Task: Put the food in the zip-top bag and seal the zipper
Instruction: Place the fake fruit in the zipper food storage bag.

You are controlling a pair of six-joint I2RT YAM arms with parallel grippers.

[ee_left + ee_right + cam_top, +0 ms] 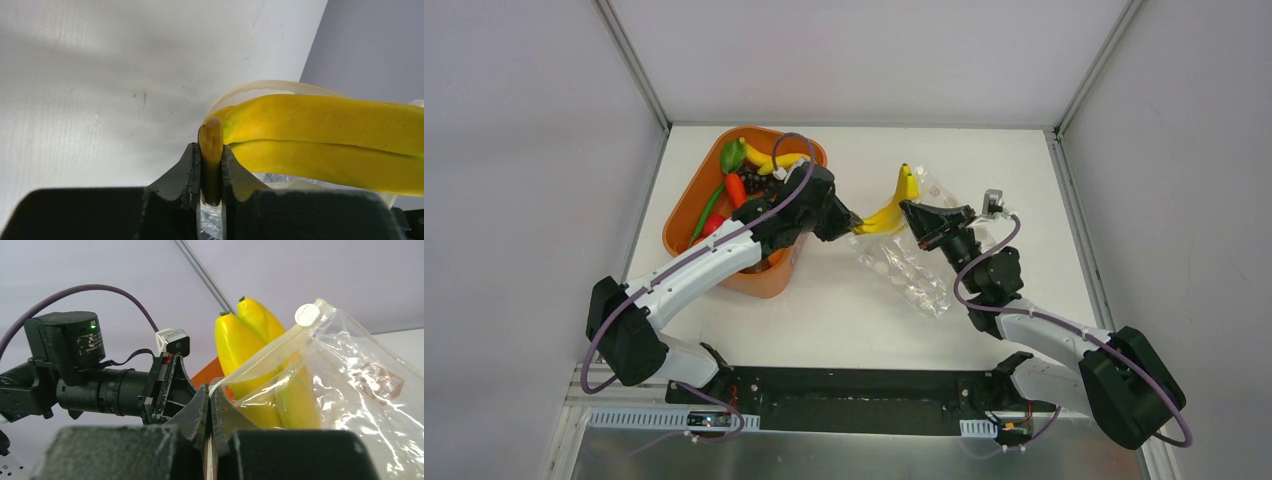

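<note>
Slippage at the left jaws is the first worry. They are clenched on only the thin stem [211,150] of the yellow plastic toy banana pair [320,135], so the fruit could swivel or drop as it is pushed.

The right jaws pinch one lip of the clear dotted zip-top bag [360,390] at its pale press-seal zipper [265,349]. A shove from the bananas could tug that lip free, or their tips could snag on the strip.

The bag lies just right of the worktop's centre, with the bananas at its mouth. I cannot tell how deep they sit, and the lower lip is hidden.

The left arm covers part of the food in the orange plastic tub [759,282] near the far left corner.
</note>
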